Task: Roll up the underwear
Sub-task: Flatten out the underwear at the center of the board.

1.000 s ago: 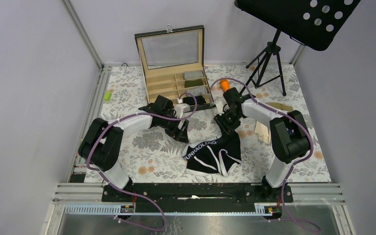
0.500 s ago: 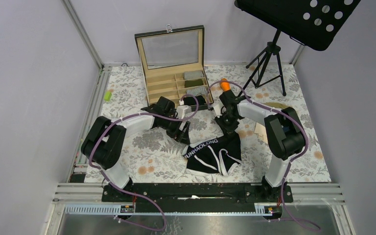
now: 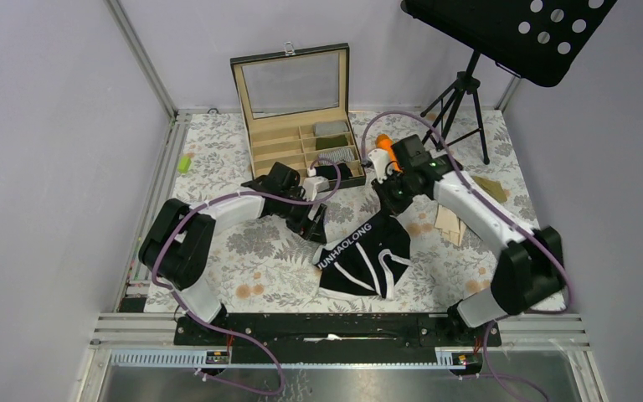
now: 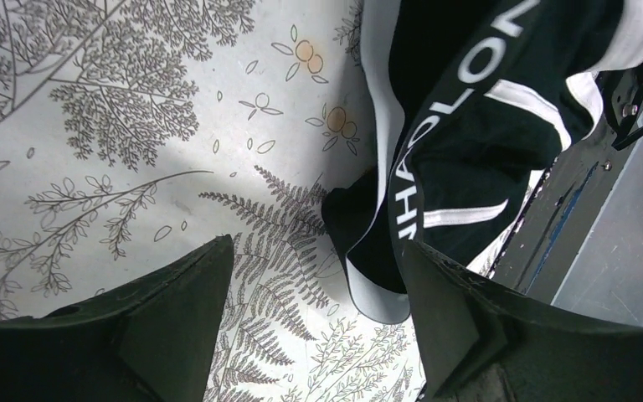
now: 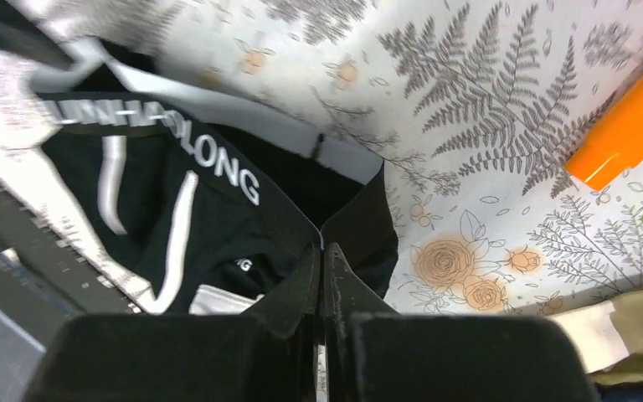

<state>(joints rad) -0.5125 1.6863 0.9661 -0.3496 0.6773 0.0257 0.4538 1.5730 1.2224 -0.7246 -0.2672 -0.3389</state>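
Underwear [image 3: 362,261], dark with white trim, sits centre frame, one waistband corner pinched tight in the right gripper [image 3: 389,208]. The left gripper [image 3: 313,228] hovers just beside it, jaws apart, empty. Looks like flattening before the roll; next, left should take the other corner.

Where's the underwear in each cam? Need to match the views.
Top external: underwear at centre of frame, slightly low.
Left wrist: underwear upper right, running down to mid-frame.
Right wrist: underwear left and centre, one edge pinched in the right gripper.
Shared landmark: the white waistband lettering, readable in all three views.
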